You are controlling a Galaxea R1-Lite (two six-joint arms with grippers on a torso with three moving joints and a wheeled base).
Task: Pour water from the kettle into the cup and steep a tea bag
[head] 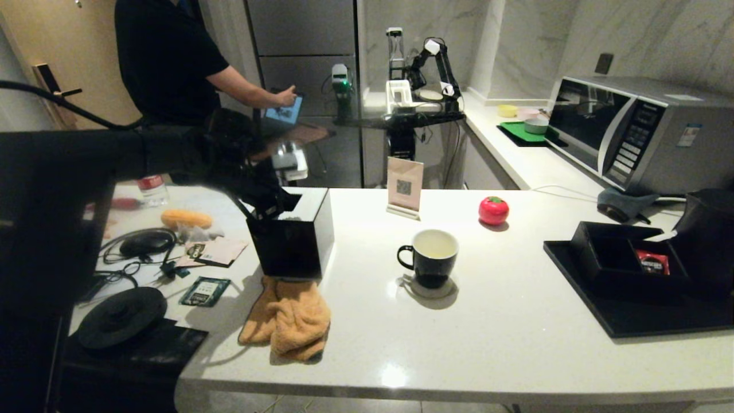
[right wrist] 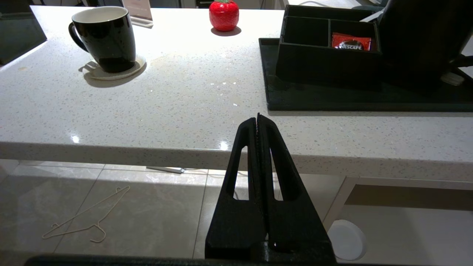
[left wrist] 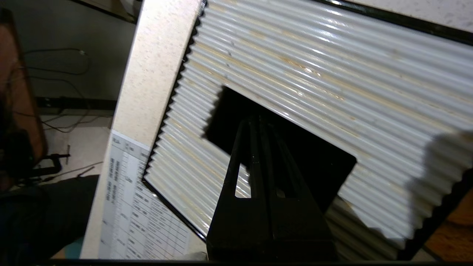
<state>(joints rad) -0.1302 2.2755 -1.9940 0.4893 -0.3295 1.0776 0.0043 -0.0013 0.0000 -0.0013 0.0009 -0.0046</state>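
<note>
The cup (head: 430, 264) (right wrist: 111, 40), a black mug with a white inside, stands on a coaster mid-counter and holds pale yellowish water (head: 434, 246). The black kettle (head: 711, 229) (right wrist: 417, 37) stands at the far right on a black tray (head: 631, 324). My left gripper (head: 269, 215) (left wrist: 258, 120) is shut, its tips dipped into the dark opening of a black box (head: 292, 241) with a ribbed white top (left wrist: 314, 66); nothing shows between the fingers. My right gripper (right wrist: 257, 116) is shut and empty, parked in front of the counter's front edge. The tea bag is hidden.
An orange cloth (head: 289, 321) lies in front of the box. A red round ornament (head: 493, 210) and a card stand (head: 404, 186) sit behind the cup. A compartmented box (head: 625, 252) holds a red sachet (head: 652, 262). Cables, packets and a round black base (head: 121, 316) crowd the left. A person (head: 166, 57) stands behind.
</note>
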